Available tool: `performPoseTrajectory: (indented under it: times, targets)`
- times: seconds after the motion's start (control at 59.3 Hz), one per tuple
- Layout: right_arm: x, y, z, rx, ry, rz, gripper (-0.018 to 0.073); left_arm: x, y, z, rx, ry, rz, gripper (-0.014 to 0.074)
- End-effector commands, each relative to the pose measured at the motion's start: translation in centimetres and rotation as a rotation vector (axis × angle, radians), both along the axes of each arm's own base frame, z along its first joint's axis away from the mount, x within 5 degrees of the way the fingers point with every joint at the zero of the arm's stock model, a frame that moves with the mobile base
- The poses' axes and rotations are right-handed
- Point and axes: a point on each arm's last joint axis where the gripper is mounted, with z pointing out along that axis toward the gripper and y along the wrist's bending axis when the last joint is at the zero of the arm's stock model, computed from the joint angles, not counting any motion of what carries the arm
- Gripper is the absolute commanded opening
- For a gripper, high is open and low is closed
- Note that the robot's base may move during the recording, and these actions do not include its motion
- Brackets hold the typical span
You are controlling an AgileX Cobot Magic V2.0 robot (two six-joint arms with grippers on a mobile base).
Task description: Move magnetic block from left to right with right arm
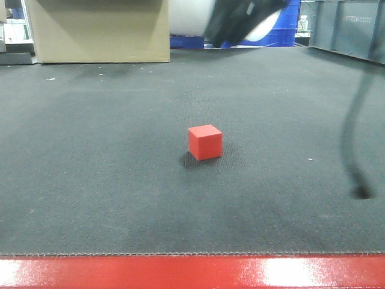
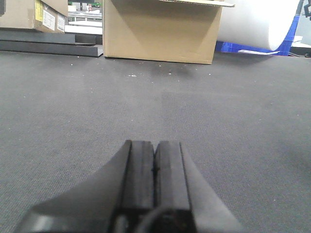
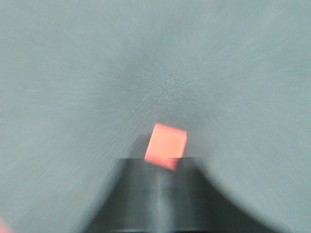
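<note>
Front-facing view: magnetic block (image 1: 205, 142) sits free mid-mat (image 1: 90, 180), well back from its near edge; right gripper (image 3: 163, 167) blurred above it, jaw state indeterminable; left gripper (image 2: 154, 165) jaws pressed together, empty; judged: either not yet grasped or just released.

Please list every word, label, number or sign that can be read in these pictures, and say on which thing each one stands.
Faint lettering, perhaps "TECH", on the grey bin at the far right, front view; too faint to be sure.
Yellow and white labels on the carton at the far left, left wrist view: too small to read.
Large cardboard box: no print visible.
Magnetic block: plain, no text.
Right wrist view: blurred, no text.
</note>
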Motion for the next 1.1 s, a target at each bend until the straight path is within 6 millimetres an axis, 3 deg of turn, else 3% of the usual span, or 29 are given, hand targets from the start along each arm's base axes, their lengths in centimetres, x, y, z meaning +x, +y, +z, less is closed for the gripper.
performPoseTrajectory:
  times: [0.0,0.202,0.624,0.827,1.08]
  targets:
    - [-2.9,-1.9,3.3,0.109,-0.154,-0.029,0.0064,-0.1,0.0,0.5,-0.01,-0.089,-0.001,-0.0116]
    - [-9.2,-5.8,3.2,0.204,-0.296,-0.061,0.0065,-0.1,0.0,0.5,-0.01,-0.089,-0.001,-0.0116]
    - [-21.3,-12.9,-0.6,0.43,-0.617,-0.1,0.0064,-0.1,0.0,0.5,-0.01,-0.089,-0.001,-0.0116]
    - [-24.1,-14.5,-1.4,0.494,-0.717,-0.096,0.0064,-0.1,0.0,0.5,-0.01,-0.089,-0.001,-0.0116]
    - [-24.6,-14.8,-1.3,0.511,-0.744,-0.095,0.0064,-0.1,0.0,0.5,-0.01,-0.089,-0.001,-0.0116]
